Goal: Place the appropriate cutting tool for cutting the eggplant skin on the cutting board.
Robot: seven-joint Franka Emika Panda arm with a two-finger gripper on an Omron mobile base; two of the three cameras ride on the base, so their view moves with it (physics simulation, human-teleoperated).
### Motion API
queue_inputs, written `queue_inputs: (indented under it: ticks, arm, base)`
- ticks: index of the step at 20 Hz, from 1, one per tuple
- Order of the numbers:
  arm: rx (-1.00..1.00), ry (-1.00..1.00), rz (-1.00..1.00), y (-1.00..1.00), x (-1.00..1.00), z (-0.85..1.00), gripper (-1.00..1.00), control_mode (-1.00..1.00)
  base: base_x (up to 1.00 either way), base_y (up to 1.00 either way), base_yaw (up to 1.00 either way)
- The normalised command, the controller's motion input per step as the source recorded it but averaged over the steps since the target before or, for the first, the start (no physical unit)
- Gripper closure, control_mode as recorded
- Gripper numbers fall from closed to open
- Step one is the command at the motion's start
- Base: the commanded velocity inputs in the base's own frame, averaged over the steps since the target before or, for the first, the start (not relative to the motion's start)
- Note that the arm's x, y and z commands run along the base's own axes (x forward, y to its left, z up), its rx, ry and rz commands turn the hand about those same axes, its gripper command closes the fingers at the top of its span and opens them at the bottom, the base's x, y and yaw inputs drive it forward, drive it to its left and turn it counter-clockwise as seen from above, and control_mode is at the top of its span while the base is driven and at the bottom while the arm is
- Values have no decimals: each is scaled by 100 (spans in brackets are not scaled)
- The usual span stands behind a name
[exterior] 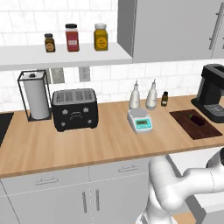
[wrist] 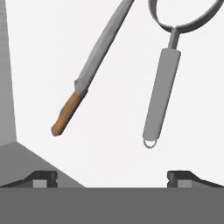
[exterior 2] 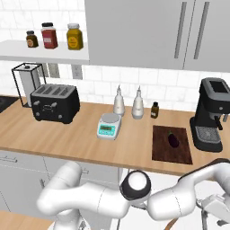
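Cutting tool: the cutting tool (wrist: pixel 89 72) is lying slantwise on a pale flat surface in the hand view, brown wooden handle toward the lower left, grey metal part running up to the top edge.
Neighbour: a grey metal utensil (wrist: pixel 164 89) with a round ring head is lying just beside it on the right, apart from it.
Gripper: the gripper (wrist: pixel 112 178) is hovering above that surface with its two dark tips spread wide and nothing between them; the tool is sitting well ahead of the tips, untouched.
Eggplant: the eggplant (exterior 2: pixel 173 139) is resting on the cutting board (exterior 2: pixel 170 155), toward the board's far half.
Board's place: the board is lying on the countertop (exterior: pixel 100 140), just beside the coffee machine (exterior 2: pixel 210 114).
Counter, further left: a small scale (exterior: pixel 140 120) is sitting between the board and the toaster (exterior: pixel 75 109), with two pale bottles (exterior: pixel 143 95) behind it.
Arm: it is reaching low at the right, below the counter's edge, probably into a drawer, though the base views leave this unclear.
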Motion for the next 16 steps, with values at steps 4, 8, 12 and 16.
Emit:
queue_inputs:
  ticks: [4,8,12,16]
  arm:
    - [-41,-29,9,56,-1,-2,-100,-100]
    - [-49,-20,1,63,0,-8,-100,-100]
    - [-52,-14,0,62,0,-21,-100,-100]
    - [-44,-3,-8,15,0,-10,-100,-100]
  base:
    - [0,0,0]
    - [0,0,0]
    - [0,0,0]
    - [0,0,0]
